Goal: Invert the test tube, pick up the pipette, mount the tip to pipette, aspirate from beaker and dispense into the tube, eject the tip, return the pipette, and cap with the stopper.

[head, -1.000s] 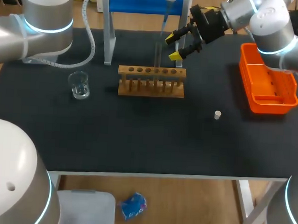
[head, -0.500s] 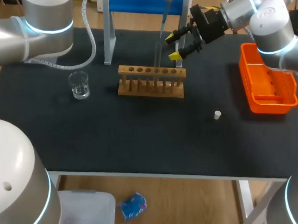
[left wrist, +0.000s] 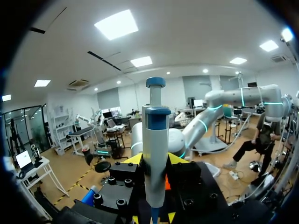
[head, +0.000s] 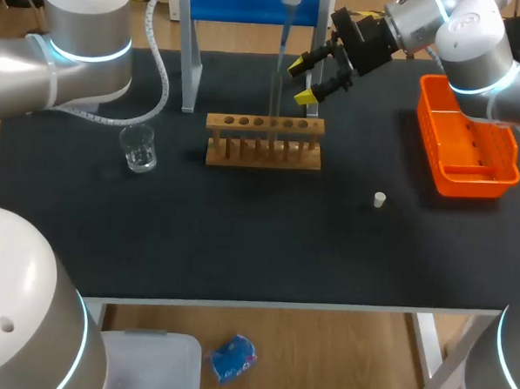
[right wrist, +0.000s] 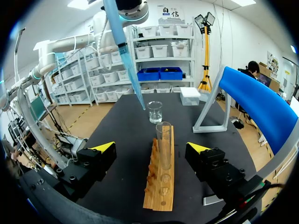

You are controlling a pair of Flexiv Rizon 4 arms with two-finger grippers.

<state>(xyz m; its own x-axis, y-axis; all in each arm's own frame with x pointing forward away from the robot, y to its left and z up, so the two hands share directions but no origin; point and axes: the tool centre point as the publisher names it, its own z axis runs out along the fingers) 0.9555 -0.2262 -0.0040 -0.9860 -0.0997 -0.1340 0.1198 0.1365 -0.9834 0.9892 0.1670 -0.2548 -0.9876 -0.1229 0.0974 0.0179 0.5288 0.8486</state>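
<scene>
Black tabletop (head: 240, 237) in the head view carries a wooden rack (head: 264, 141) with the test tube (head: 274, 99) upright in it, the beaker (head: 139, 147) at its nine o'clock and the stopper (head: 379, 199) at four. The right pincer (head: 314, 80) gapes empty at one o'clock. In the left wrist view, the left pincer (left wrist: 154, 163) clamps the pipette (left wrist: 154, 126). In the right wrist view, the tube stands ahead of the spread fingers (right wrist: 103, 147).

The black table (head: 240, 246) held a glass beaker (head: 139, 147), a wooden rack (head: 263, 144) in the middle, a small white stopper (head: 379, 199), an orange bin (head: 468, 144) and a blue stand (head: 191, 69).
</scene>
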